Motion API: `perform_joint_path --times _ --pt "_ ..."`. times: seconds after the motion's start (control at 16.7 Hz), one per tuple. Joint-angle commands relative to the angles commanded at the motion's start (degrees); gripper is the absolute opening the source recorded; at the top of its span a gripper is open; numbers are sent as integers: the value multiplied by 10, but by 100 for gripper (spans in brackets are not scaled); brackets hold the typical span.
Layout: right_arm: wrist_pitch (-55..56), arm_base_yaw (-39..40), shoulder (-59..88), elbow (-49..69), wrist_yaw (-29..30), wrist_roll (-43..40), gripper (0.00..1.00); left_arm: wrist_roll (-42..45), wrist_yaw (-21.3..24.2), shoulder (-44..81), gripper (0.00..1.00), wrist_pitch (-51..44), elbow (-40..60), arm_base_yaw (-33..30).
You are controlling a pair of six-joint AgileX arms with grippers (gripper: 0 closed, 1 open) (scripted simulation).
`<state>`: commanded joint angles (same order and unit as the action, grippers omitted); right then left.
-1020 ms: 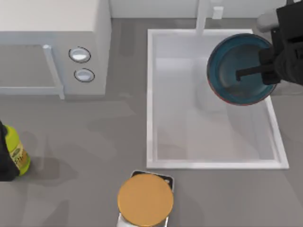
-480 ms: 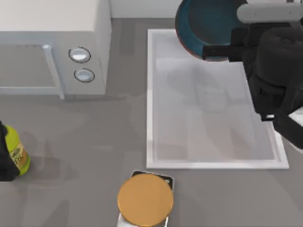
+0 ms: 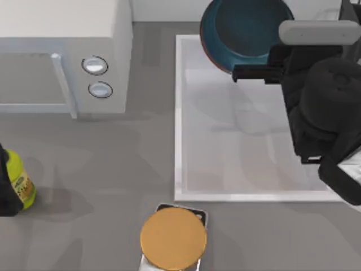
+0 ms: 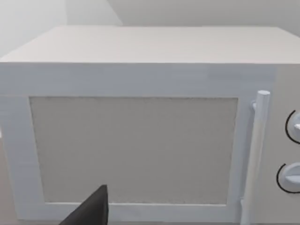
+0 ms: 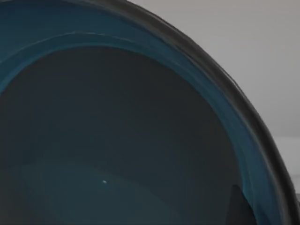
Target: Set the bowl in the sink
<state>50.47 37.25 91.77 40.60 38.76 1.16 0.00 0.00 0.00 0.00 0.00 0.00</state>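
the bowl [image 3: 248,28] hangs over the sink's [image 3: 178,113] far end, right of the microwave [image 3: 62,51].

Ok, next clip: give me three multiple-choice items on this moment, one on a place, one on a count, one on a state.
1. Where is the bowl?
A. over the far end of the sink
B. on the microwave
C. beside the yellow bottle

2. How many round knobs does the microwave show?
A. one
B. two
C. four

3. What is the right gripper doing?
A. open above the orange disc
B. parked, holding nothing
C. shut on the bowl's rim

Answers:
1 A: the top view shows it across the sink's far rim.
2 B: two sit stacked beside the door.
3 C: its fingers meet the bowl's near rim.
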Motion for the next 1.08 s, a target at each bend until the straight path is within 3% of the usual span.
perform_joint_path --times 0.36,0.84,1.08 --pt "39 0 38 -3 1 1 0 0 0 0 100 0 0 0" --pt "339 -1 288 -41 10 -4 0 0 0 0 100 0 0 0" --pt "415 -1 357 -56 5 -3 0 0 0 0 100 0 0 0"
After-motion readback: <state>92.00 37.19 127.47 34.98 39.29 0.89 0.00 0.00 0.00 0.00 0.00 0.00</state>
